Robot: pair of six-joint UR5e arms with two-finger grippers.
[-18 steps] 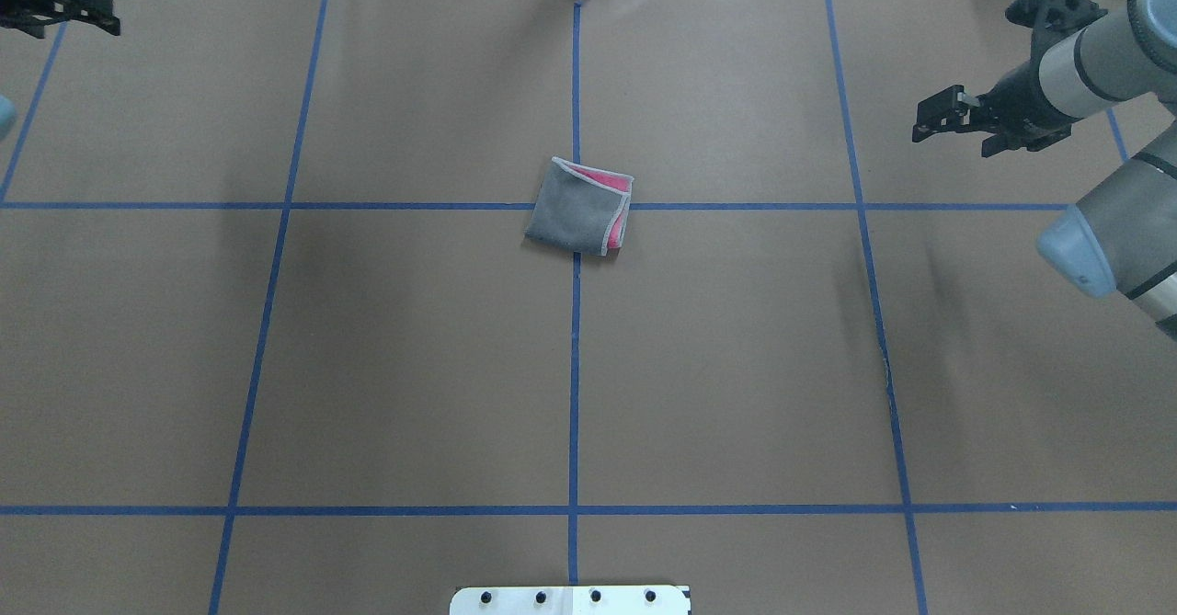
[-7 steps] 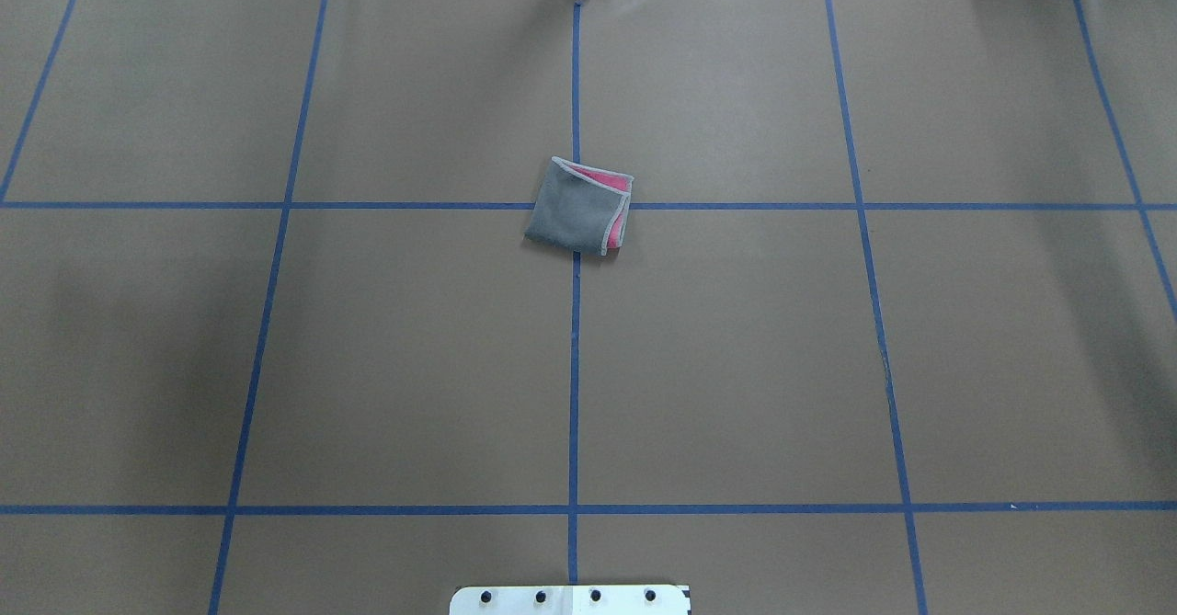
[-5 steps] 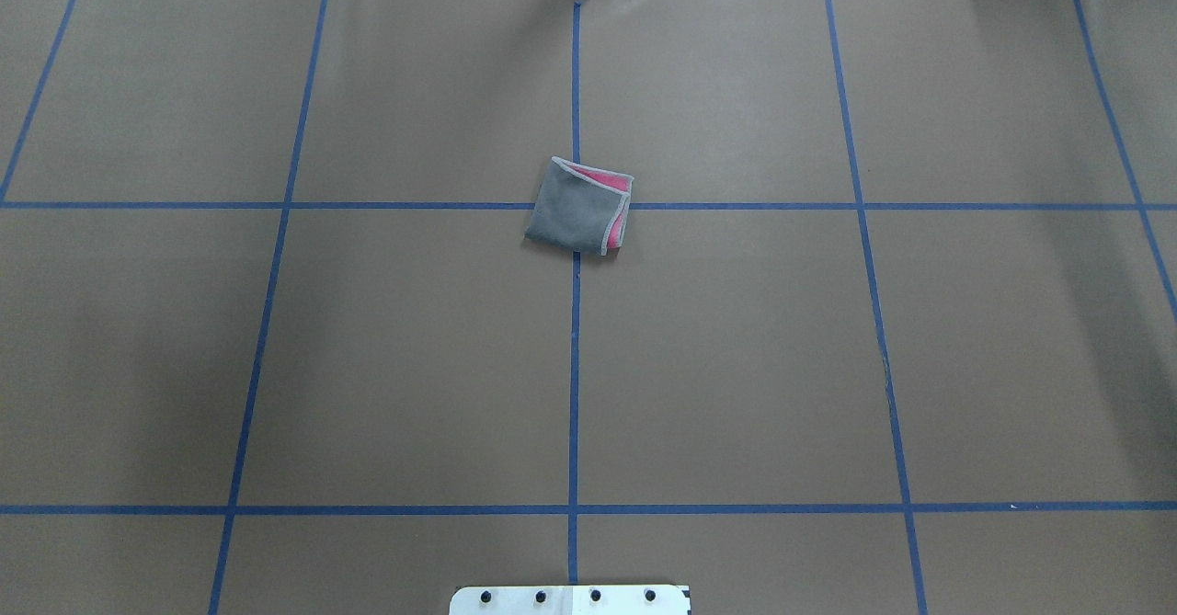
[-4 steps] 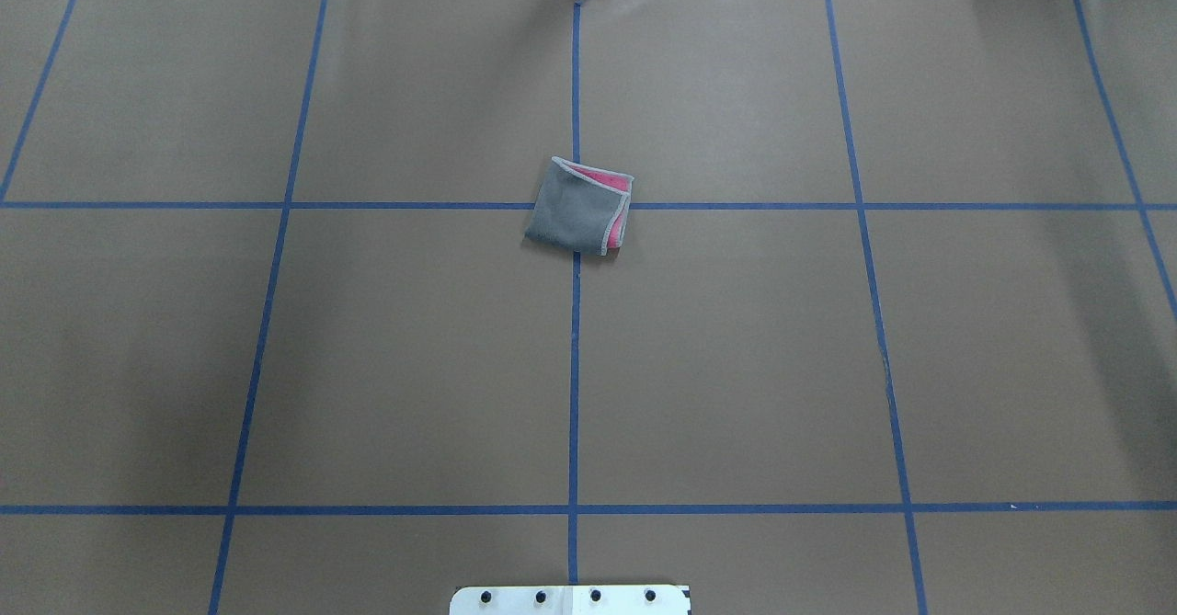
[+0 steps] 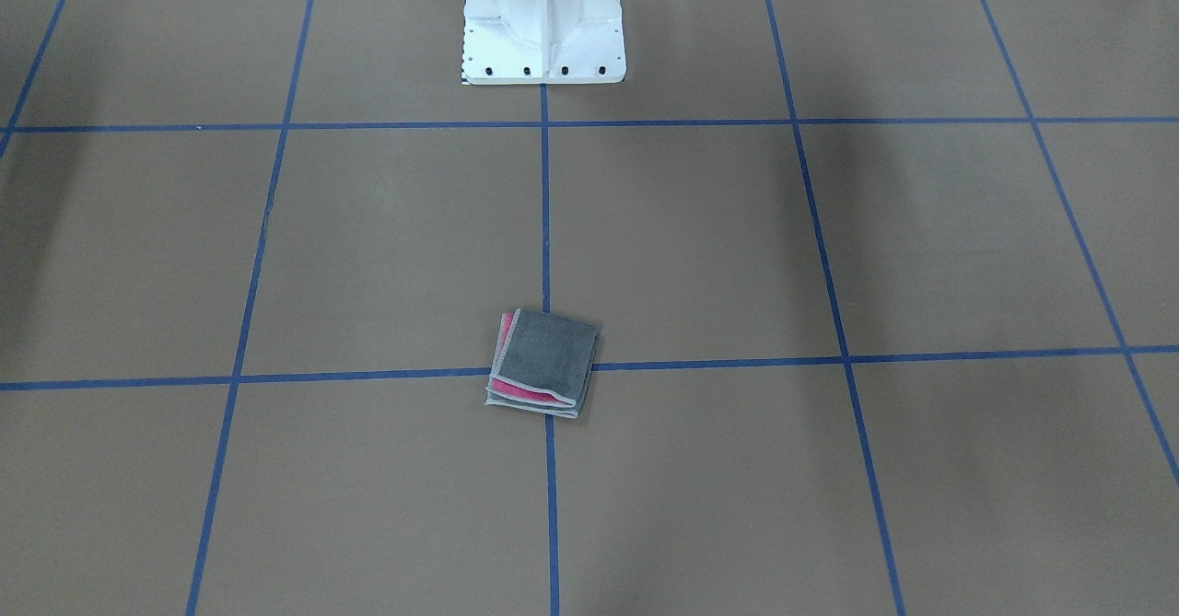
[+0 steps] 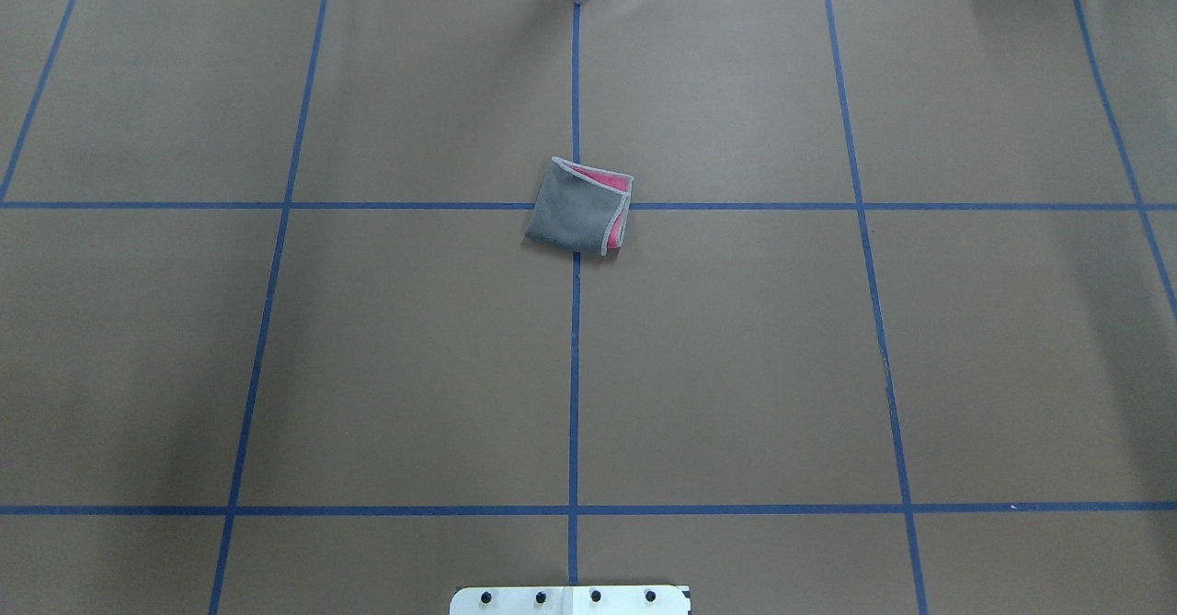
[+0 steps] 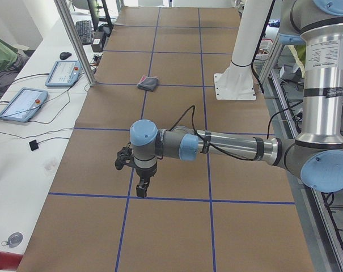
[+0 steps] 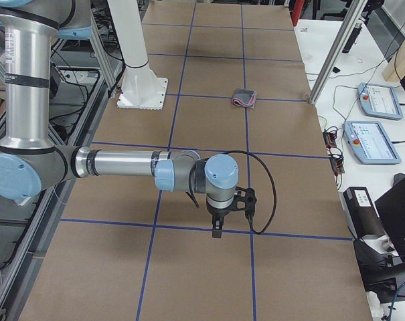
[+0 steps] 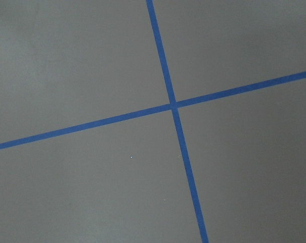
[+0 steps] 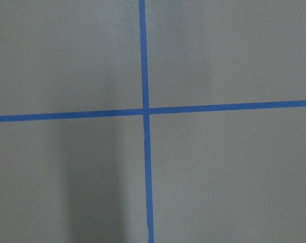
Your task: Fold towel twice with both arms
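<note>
Two grippers matter here, and we see them only from the table's ends. The left gripper (image 7: pixel 142 190) and the right gripper (image 8: pixel 216 227) each point straight down over a crossing of the blue tape (image 6: pixel 574 367). From those side views we cannot tell whether their fingers are parted or closed, though nothing hangs from either. Their wrist cameras show only bare brown paper and tape. Behind them the left arm (image 7: pixel 228 148) and the right arm (image 8: pixel 122 164) stretch out low over opposite ends of the table (image 6: pixel 414 348), well apart from the towel (image 6: pixel 577 208). A couple of seconds ago both grippers showed at the far corners of the overhead view; now they are gone from it, while the towel has not shifted. It lies at the central tape crossing, out in front of the white pedestal (image 5: pixel 543 17), as a compact quarter, dark grey on top, with pink and light edging peeking from its layered sides. We judge both folds done and the arms retired.
</note>
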